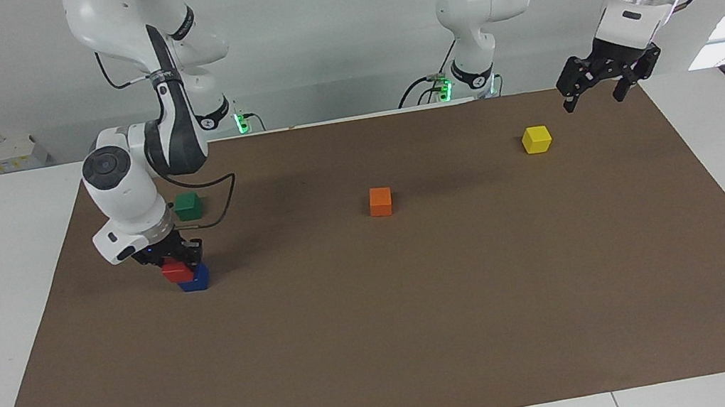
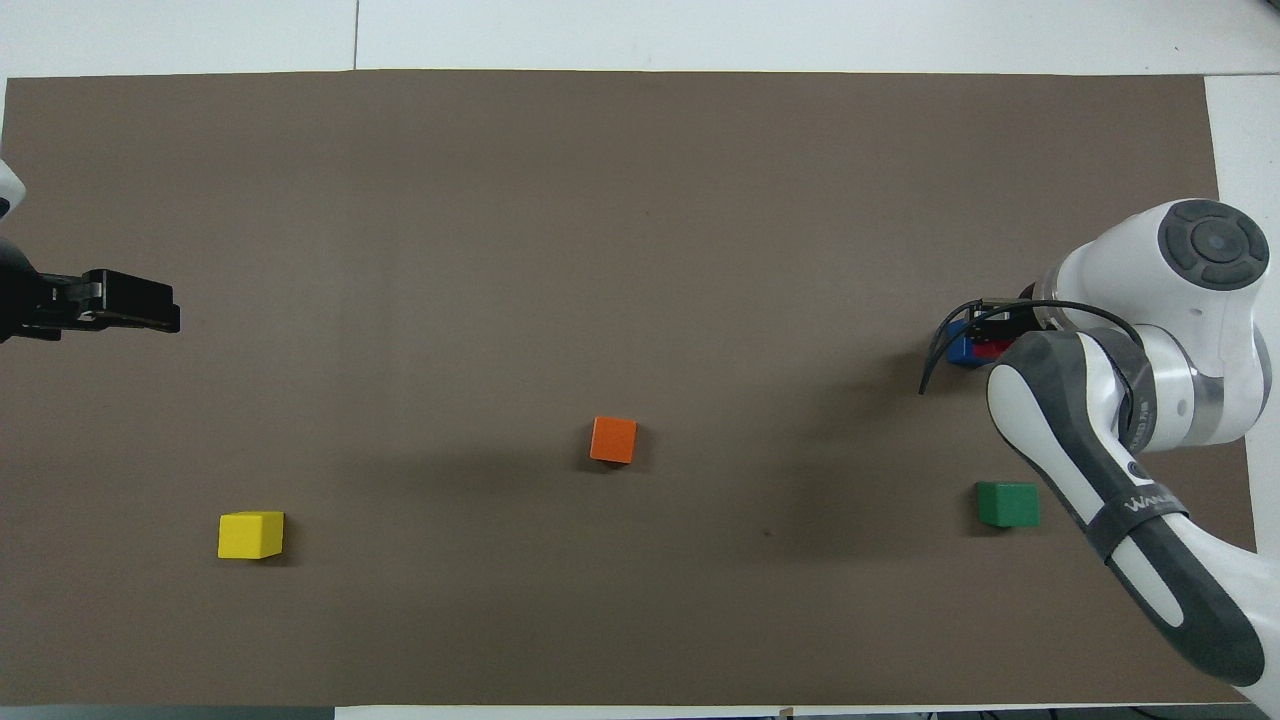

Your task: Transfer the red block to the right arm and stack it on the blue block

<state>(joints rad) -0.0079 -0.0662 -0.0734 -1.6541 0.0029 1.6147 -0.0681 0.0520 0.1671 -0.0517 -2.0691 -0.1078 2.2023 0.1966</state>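
One red block (image 1: pixel 176 270) seemingly resting on blue block (image 1: pixel 196 280).

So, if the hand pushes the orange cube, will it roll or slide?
The orange cube probably slides rather than rolls: it rests on a flat face. Its sharp, straight edges suggest it is stiff. It may turn a little if pushed off-centre on the brown mat.

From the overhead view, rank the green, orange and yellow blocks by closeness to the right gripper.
1. green block, toward the right arm's end, nearest the right gripper.
2. orange block, mid-table.
3. yellow block, toward the left arm's end.
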